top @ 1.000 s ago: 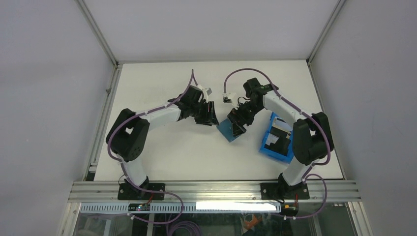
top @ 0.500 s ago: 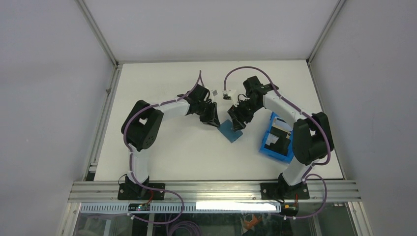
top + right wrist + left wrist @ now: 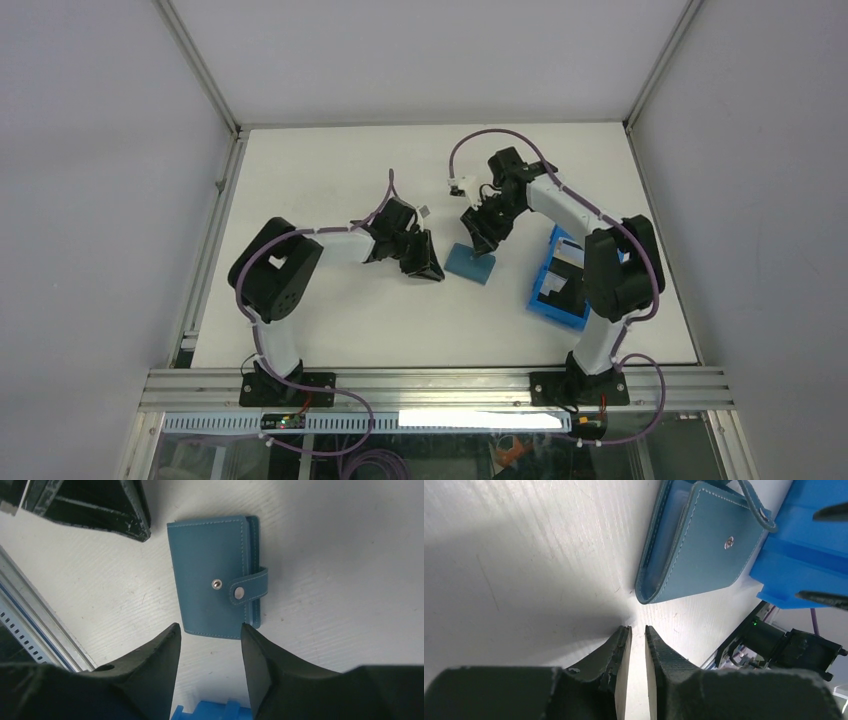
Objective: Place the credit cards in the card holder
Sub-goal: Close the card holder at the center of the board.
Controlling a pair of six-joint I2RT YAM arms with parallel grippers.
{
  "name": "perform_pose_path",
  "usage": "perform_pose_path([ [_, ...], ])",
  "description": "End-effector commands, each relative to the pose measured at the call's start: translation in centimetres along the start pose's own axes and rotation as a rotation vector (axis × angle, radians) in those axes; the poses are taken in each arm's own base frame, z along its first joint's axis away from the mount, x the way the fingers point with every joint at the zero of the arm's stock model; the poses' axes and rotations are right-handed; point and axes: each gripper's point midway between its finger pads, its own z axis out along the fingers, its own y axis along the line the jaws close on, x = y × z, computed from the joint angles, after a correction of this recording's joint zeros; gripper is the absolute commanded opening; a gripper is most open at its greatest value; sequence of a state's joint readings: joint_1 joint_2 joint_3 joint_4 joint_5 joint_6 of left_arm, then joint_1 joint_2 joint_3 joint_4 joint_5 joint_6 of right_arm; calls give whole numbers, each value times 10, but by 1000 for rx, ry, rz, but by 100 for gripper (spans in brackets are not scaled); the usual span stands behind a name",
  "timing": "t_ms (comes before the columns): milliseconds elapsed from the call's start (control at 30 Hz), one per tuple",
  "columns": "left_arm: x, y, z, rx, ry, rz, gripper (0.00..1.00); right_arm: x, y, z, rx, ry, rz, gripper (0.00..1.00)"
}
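The white table (image 3: pixel 330 300) carries everything. The blue bin (image 3: pixel 541 303) sits at its right side, beside the right arm. The dark and pale flat pieces inside it look like the credit cards (image 3: pixel 566 268), none loaded yet.

The left claw (image 3: pixel 637 630) lies low against the tabletop just short of the holder's near corner. Its jaws are drawn in to a thin slit with nothing between them. I judge the narrow tip is meant to brace or slip under that edge. The right claw (image 3: pixel 209 627) hangs above the holder's far side, jaws about half apart and empty. It is probably lined up to take the cover.

The teal card holder (image 3: pixel 471 264) lies flat and folded shut in the middle of the table, between the two claws and apart from the bin, so each arm can reach a side.

Its snap tab (image 3: pixel 248 589) wraps the open edge but sits beside the button (image 3: pixel 216 583), unfastened, so the cover should lift freely.
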State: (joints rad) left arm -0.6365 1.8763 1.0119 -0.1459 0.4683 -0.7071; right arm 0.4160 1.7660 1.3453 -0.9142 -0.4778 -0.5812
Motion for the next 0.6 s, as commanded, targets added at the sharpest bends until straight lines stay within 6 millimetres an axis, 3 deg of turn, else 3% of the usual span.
perform_pose_path([
  [0, -22, -32, -19, 69, -134, 26, 21, -27, -11, -9, 23, -34, -81, 51],
  [233, -36, -46, -47, 69, -226, 60, 27, -28, -5, 0, -64, 10, -174, 43],
  [367, -35, -46, -47, 78, -229, 50, 27, -20, 0, 6, -76, 49, -217, 42],
  [567, -26, -41, -46, 93, -225, 30, 27, -16, -18, 16, 5, 81, -204, 40],
])
